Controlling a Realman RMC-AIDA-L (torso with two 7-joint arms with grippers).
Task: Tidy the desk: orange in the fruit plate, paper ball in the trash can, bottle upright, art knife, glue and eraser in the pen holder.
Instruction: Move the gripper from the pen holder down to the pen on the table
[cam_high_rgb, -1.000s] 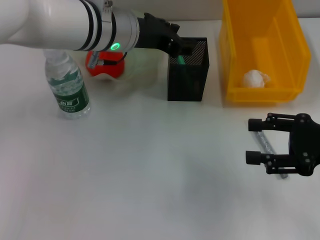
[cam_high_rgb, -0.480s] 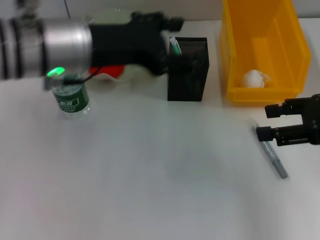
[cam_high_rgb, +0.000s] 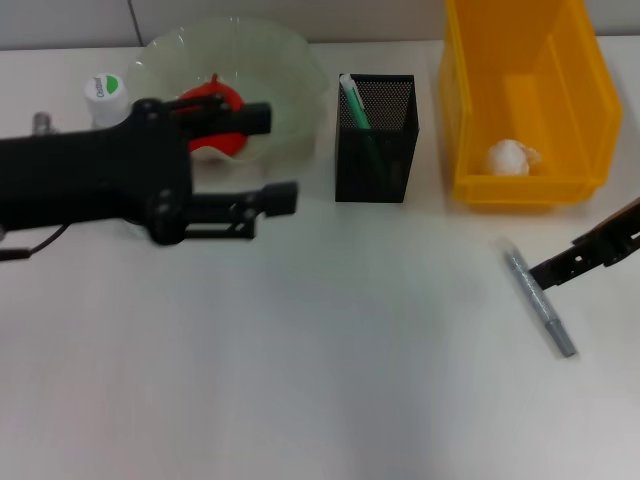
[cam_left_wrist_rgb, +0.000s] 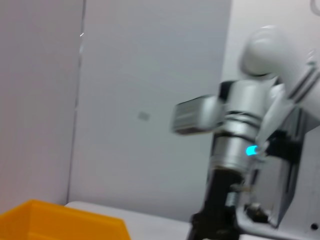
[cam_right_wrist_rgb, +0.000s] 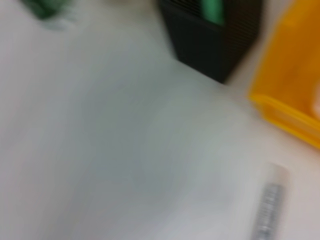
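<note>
Grey metal art knife (cam_high_rgb: 538, 297) lies on the white desk (cam_high_rgb: 330, 380), right, near the yellow rectangular trash can (cam_high_rgb: 525, 95). Left gripper (cam_high_rgb: 278, 158), jaws apart and empty, hovers left of the black mesh pen holder (cam_high_rgb: 375, 140); right gripper (cam_high_rgb: 600, 245) just beside the knife, jaws open. Next: grasp knife, carry to holder.

On my desk (cam_high_rgb: 320, 400) the fruit plate (cam_high_rgb: 290, 75) sits at the back left with the orange (cam_high_rgb: 205, 100) in it, and the bottle (cam_high_rgb: 105, 97) stands just to its left. The pen holder (cam_high_rgb: 375, 150) is right of the plate, a pen-like stick (cam_high_rgb: 353, 102) leaning inside it. Farther right is the trash can (cam_high_rgb: 525, 100) with the paper ball (cam_high_rgb: 508, 158) inside. The art knife (cam_high_rgb: 539, 303) lies flat in front of the can.
</note>
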